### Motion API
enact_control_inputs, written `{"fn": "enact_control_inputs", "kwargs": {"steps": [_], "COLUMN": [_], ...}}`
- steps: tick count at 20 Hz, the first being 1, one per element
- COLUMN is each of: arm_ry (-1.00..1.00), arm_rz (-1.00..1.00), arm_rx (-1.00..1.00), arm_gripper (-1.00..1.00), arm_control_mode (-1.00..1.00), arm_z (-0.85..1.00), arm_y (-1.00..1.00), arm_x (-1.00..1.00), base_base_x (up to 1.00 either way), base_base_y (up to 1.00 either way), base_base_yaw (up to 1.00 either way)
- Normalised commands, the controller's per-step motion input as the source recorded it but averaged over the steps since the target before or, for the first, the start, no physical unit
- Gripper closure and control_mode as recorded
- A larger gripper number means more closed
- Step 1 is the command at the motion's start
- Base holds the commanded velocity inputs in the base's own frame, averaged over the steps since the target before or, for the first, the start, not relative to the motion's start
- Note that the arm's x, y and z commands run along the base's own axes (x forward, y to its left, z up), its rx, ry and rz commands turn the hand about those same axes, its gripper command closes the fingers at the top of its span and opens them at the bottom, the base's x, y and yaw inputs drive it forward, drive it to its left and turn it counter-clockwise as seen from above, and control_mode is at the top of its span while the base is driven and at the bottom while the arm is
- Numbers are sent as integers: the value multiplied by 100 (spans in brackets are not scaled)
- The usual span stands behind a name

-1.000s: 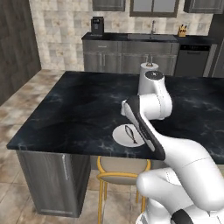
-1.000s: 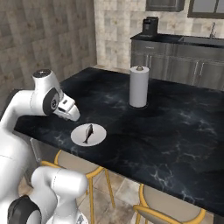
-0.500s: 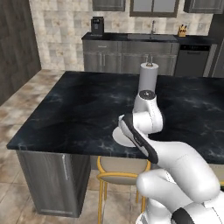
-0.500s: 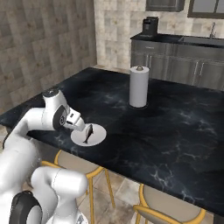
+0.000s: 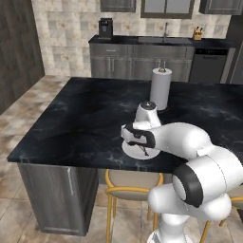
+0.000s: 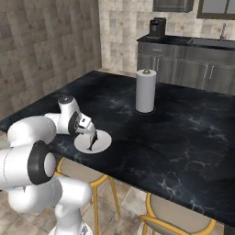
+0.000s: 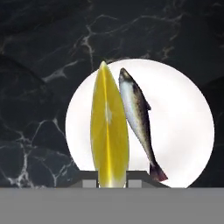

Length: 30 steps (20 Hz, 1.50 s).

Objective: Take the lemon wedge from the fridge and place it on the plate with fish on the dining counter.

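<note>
pincer [image 6: 92,139]: clenched on the lemon wedge [image 7: 109,136], hanging over the plate
plate [image 7: 183,131]: on the black marble counter [image 5: 85,118], fish [image 7: 138,116] lying on it

- The arm dropped a lot over the last second: its elbow joint was up high over the dining counter [image 5: 71,118], and it ended low, folded down near the counter's front edge.
- The gripper [image 6: 92,137] came down from above and left of the plate with fish [image 6: 103,140] in the right base view to right over it, near the lower left.
</note>
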Motion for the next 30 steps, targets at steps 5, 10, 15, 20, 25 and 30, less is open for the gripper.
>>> {"fn": "enact_control_inputs", "kwargs": {"steps": [5,10,15,20,25,30], "arm_ry": [16,5,4,2,0,0], "arm_rz": [4,0,0,0,0,0], "arm_rx": [0,0,0,0,0,0], "arm_gripper": [100,100,100,100,100,100], "arm_control_mode": [-100,-100,-100,-100,-100,-100], "arm_z": [-4,-31,-64,-50,-32,-7], "arm_y": [32,2,0,-4,-12,-14], "arm_x": [54,0,-9,-3,0,0], "base_base_x": [0,0,0,0,0,0], "base_base_y": [0,0,0,0,0,0], "base_base_yaw": [0,0,0,0,0,0]}}
